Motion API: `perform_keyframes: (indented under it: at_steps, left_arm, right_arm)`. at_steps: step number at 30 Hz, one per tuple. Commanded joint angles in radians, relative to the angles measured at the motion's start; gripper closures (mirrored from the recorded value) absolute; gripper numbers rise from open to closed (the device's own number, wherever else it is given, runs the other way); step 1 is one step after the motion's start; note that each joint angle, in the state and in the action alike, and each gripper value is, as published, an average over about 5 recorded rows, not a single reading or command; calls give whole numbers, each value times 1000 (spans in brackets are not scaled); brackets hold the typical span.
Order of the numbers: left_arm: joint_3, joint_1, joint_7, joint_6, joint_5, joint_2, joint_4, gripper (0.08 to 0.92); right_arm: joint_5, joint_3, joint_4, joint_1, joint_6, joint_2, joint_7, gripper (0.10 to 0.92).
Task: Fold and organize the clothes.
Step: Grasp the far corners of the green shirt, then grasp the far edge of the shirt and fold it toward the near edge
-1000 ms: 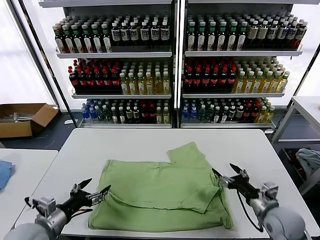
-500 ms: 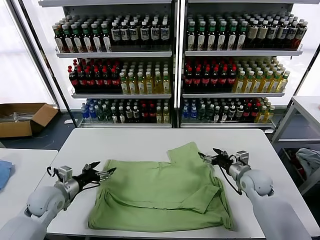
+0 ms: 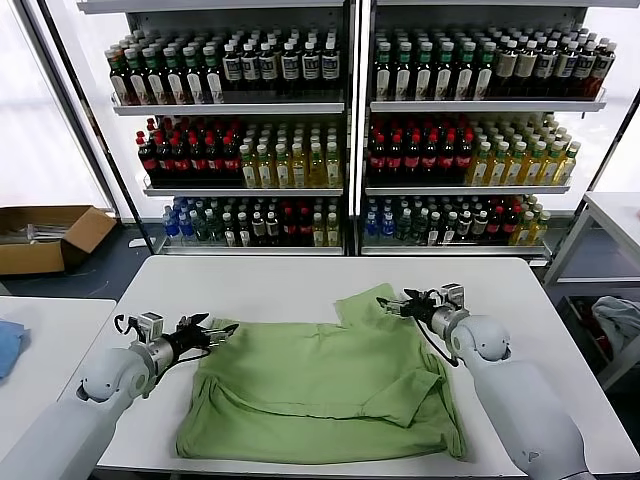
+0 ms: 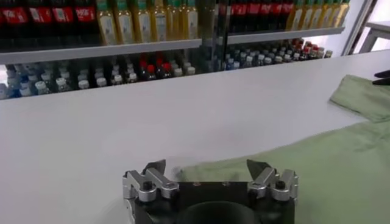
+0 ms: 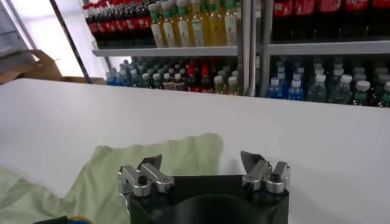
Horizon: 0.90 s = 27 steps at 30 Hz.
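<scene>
Both jaws wide, empty: my left gripper [image 3: 213,332] at the shirt [image 3: 320,385] far corner, right gripper [image 3: 398,305] at its sleeve, positioned for folding.

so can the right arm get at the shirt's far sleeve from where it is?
Probably yes. The right gripper hangs at the edge of the green shirt by the sleeve, jaws open, and nothing lies in its way on the table.

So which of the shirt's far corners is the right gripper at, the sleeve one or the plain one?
The sleeve one: the open right gripper sits at the sleeve sticking out of the green shirt, while the open left gripper is at the plain corner.
</scene>
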<state>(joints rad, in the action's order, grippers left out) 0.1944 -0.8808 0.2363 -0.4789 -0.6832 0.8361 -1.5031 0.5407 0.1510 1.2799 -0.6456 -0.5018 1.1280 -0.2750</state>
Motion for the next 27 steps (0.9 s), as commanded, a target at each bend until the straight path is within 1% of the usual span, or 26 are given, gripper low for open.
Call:
perform_keyframes:
  at_steps: [1,12,18,22,25,27]
  left_arm:
    - [-40,7,2,-17,-3,9,36,248]
    - [-37,-6,8,-38,-7,13,25,559]
    - [-14,-15,-5,-28,-15,18,7,732]
    - [23,-31,-26,-8,-32,20,-36,850]
    - [67,-59,-37,-2,-43,18,-99,899]
    - [101,-87,-42,-1,-47,15,-148,903]
  right_arm:
    - [-28,-46,-67,40,-7,24,-15,276]
    - [-6,-27,-29,10,12,25,1,587]
    - [71,10,48,-23,45,14,8,761]
    - [133,52,135,-62,55,-2,19,875]
    - [173,96,234,-114,52,-23,31,917]
    - [188,128,311,-166,52,-43,36,919]
